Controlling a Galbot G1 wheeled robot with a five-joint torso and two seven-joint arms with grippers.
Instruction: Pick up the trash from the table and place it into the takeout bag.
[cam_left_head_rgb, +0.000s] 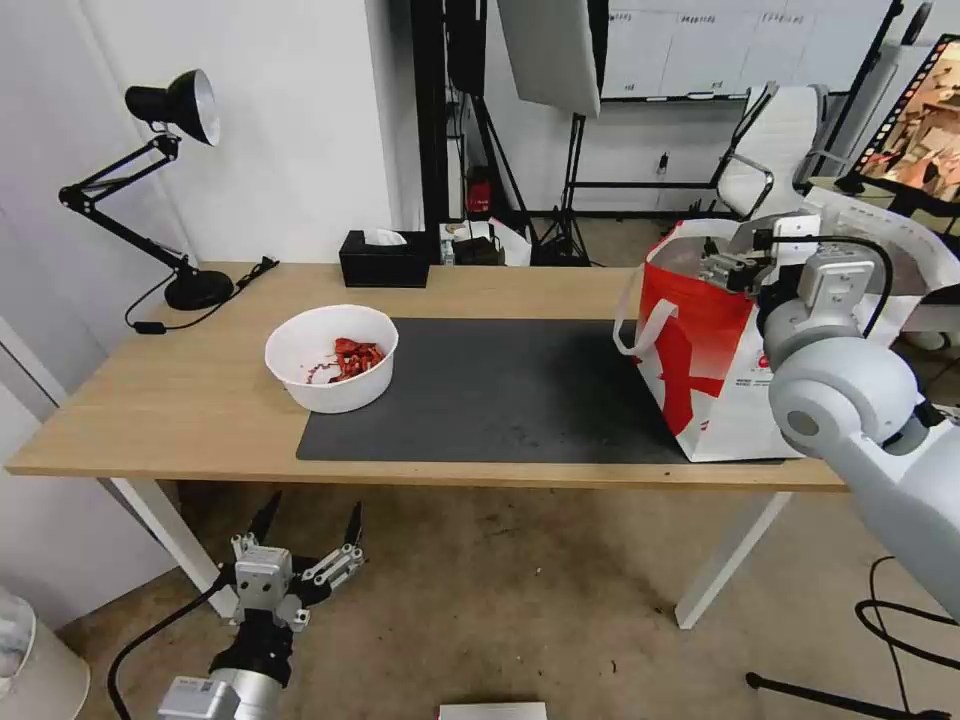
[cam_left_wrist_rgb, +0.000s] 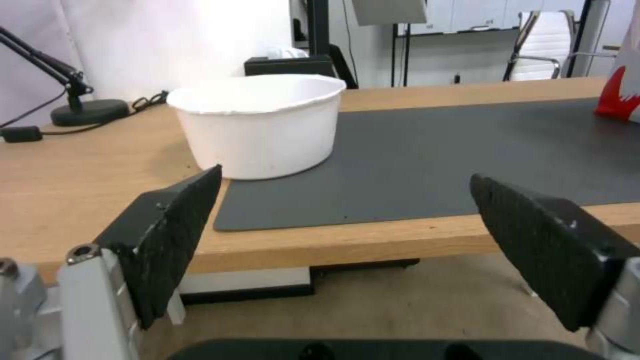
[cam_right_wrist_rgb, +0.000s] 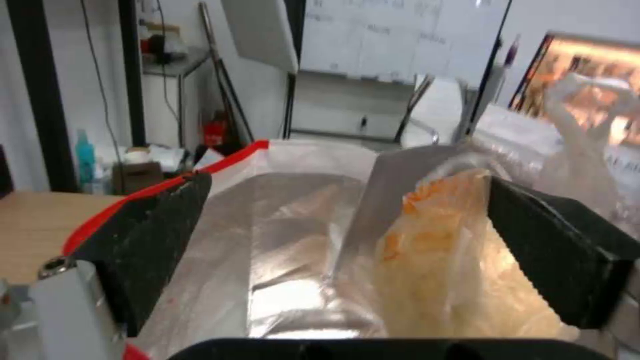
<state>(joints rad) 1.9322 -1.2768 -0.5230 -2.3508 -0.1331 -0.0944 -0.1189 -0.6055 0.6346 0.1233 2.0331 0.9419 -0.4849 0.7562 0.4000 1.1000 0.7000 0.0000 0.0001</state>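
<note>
The bowl (cam_left_head_rgb: 332, 358) with its red scraps (cam_left_head_rgb: 352, 358) sits toward the left end of the table (cam_left_head_rgb: 180, 400), half on the left edge of the dark mat (cam_left_head_rgb: 500, 390) and half on bare wood. The left gripper (cam_left_head_rgb: 308, 524) hangs in front of the table's front edge, a little above the height of the table top, so the bowl lies forward from its fingers. Being round, the bowl has no long axis to line up with. The left arm is clearly the nearer one. Its fingers (cam_left_wrist_rgb: 175, 235) are spread wide and hold nothing; in the left wrist view the bowl sits just off one finger rather than centred between the two.

The right gripper (cam_left_head_rgb: 732, 268) is over the open top of the bag (cam_left_head_rgb: 700, 370), at the table's right end, well apart from the bowl. Its fingers (cam_right_wrist_rgb: 143, 245) are also wide apart. A yellowish plastic bag (cam_right_wrist_rgb: 453, 270) lies between them against the foil lining (cam_right_wrist_rgb: 280, 240); it looks released rather than gripped.
</note>
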